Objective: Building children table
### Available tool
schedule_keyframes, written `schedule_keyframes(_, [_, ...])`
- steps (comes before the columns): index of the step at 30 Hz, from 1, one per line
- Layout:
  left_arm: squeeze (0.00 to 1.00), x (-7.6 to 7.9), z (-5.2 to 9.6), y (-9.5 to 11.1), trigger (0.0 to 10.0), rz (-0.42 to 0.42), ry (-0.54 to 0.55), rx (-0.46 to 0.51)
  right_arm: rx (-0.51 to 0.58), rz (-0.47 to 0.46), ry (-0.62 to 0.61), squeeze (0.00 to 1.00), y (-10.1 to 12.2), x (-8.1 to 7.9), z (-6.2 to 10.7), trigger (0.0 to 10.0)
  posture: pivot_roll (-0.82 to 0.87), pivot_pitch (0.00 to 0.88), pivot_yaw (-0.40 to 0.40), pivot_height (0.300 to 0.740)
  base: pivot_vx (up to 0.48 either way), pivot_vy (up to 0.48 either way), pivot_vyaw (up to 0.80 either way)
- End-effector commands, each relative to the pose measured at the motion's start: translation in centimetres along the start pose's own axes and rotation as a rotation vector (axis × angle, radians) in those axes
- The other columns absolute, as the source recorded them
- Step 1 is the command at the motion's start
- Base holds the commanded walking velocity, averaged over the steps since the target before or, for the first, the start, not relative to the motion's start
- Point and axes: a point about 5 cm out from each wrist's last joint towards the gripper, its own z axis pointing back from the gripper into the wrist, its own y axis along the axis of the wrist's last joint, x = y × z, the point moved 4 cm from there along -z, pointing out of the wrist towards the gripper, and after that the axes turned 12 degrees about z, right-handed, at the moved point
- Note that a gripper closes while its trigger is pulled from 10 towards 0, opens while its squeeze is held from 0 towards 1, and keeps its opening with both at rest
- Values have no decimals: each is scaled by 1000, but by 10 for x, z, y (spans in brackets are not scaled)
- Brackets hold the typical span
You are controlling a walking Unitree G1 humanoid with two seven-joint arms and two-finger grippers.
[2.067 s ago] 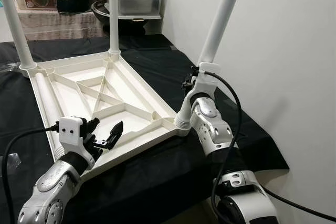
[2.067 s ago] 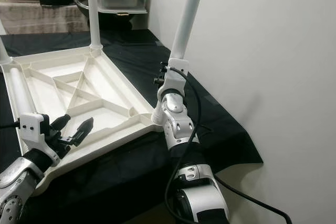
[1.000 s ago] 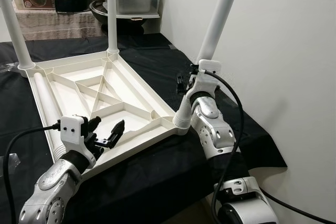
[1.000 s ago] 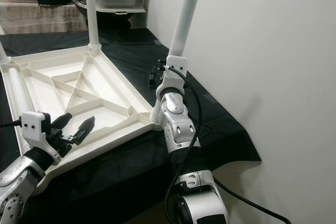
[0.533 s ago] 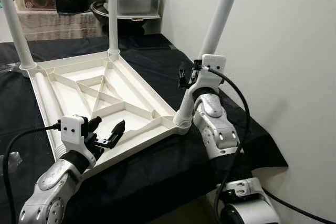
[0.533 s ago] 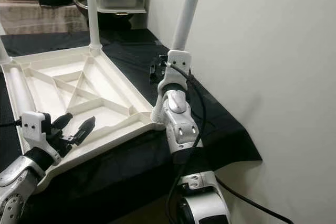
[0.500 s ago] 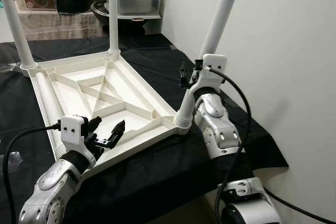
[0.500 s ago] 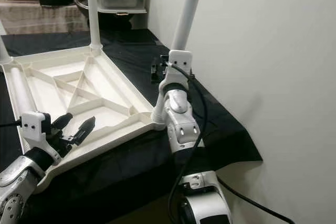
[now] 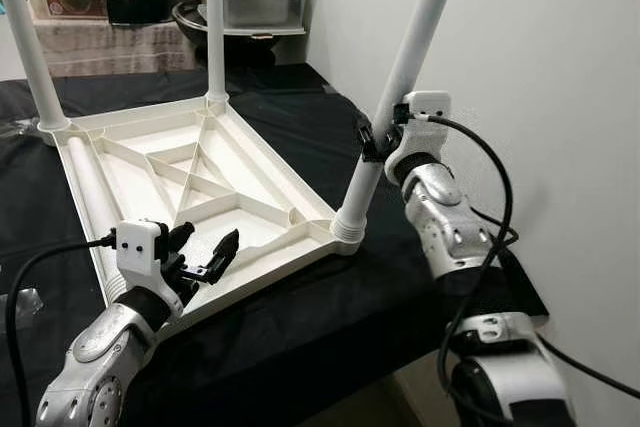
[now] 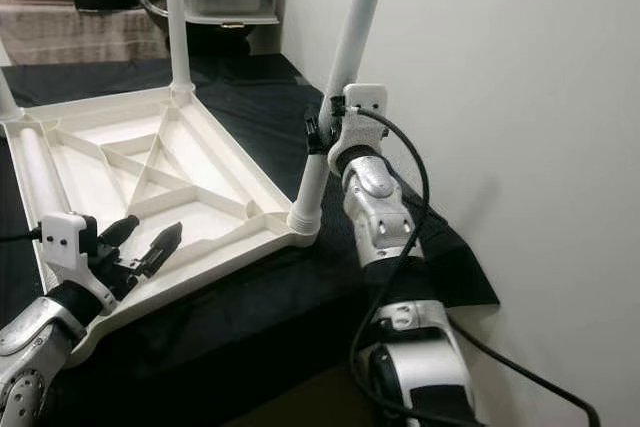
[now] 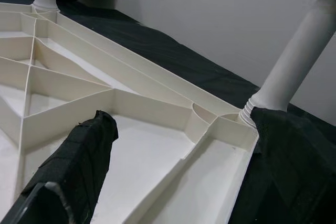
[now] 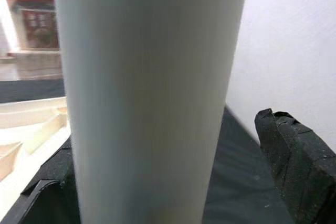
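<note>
Our right wrist view shows our right gripper (image 9: 372, 137) open around one leg (image 9: 400, 77); head views show three upright legs on the tabletop (image 9: 190, 187), left gripper (image 9: 205, 257) open, empty.

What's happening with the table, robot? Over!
Right gripper open around near leg. Left gripper open over upturned tabletop. Fourth leg lying in tabletop, nothing blocking.

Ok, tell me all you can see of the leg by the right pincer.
The leg is a smooth white tube, plastic by the look, leaning slightly, its ribbed foot seated in the near right corner socket of the upturned tabletop. The right pincer is open around it about a third of the way up. Its top runs out of view.
</note>
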Motion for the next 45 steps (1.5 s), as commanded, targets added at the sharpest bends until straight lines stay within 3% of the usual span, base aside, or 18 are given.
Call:
schedule_keyframes(1, [0,0,0,-8,10000,14,-5,-28,-17,-29,27,0,-1,5,-2,10000,29,0,-124,740,0,0,0])
schedule_keyframes(12, [0,1,0,-8,10000,16,-10,-31,6,-120,195,0,4,12,-10,10000,33,0,-127,740,0,0,0])
schedule_keyframes(20, [0,0,1,-7,10000,13,-9,-29,37,-119,280,0,8,17,-11,10000,42,0,-133,740,0,0,0])
schedule_keyframes(27, [0,1,1,-8,10000,16,-13,-29,65,-80,399,0,9,10,-11,10000,44,0,-135,740,0,0,0])
schedule_keyframes(38, [0,2,1,-8,10000,17,-16,-30,64,-53,461,0,7,1,-14,10000,49,0,-139,740,0,0,0])
schedule_keyframes(45, [0,2,2,-9,10000,20,-14,-33,60,-25,500,0,5,5,-13,10000,57,0,-144,740,0,0,0])
